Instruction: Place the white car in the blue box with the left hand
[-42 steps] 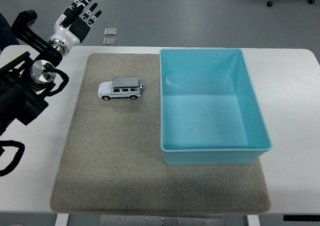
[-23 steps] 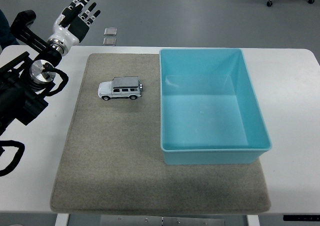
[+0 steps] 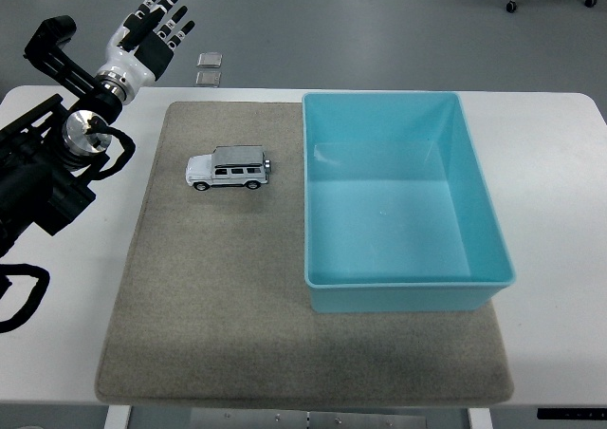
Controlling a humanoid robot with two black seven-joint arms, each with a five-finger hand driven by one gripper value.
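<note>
White car [image 3: 229,168] handling is not yet beginning: the toy is sitting on its wheels on the grey mat [image 3: 218,334], untouched, below and to the right of the left hand [image 3: 144,32], well apart from it.

Going by size, the white bench [image 3: 555,344] is carrying everything and is reaching out past the mat on all sides but the near one. The mat is lying across the bench's middle, and its far left corner is sitting just below and right of the hand. The blue box [image 3: 479,296] is standing on the mat's right part, farther right of the hand than the car is, open at the top and holding nothing. The car is resting side-on, just short of the box's left wall. The hand itself is hovering above the bench's far left corner, fingers [image 3: 163,11] spread wide and pointing away, gripping nothing. The right arm is not showing.

By my reading, the reach is the step in hand. The next move is calling for the hand to travel down and right to the car and close around its body.

Room looks generous: bare mat is lying all around the car. The box's left wall is the one edge to clear, so the car needs lifting above the rim before crossing over.
</note>
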